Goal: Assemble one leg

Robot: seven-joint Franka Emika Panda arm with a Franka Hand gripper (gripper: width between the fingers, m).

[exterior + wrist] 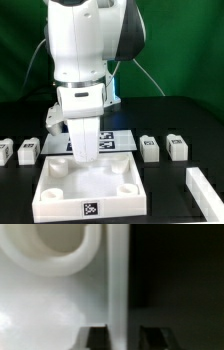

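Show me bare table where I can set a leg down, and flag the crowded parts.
Free: the black table on the exterior view's left of the tray, in front of the left legs; also the strip between tray and long bar. Crowded: behind the tray, where the hand, marker board and right legs line up.

Ext view bright, even, low-res; wrist view blurry w/ glare.

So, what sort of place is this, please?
Probably a robotics laboratory bench. A white robot arm works over a black table before a plain green backdrop, and the small white plastic blocks and the large white square tray-like piece carry black-and-white marker tags.
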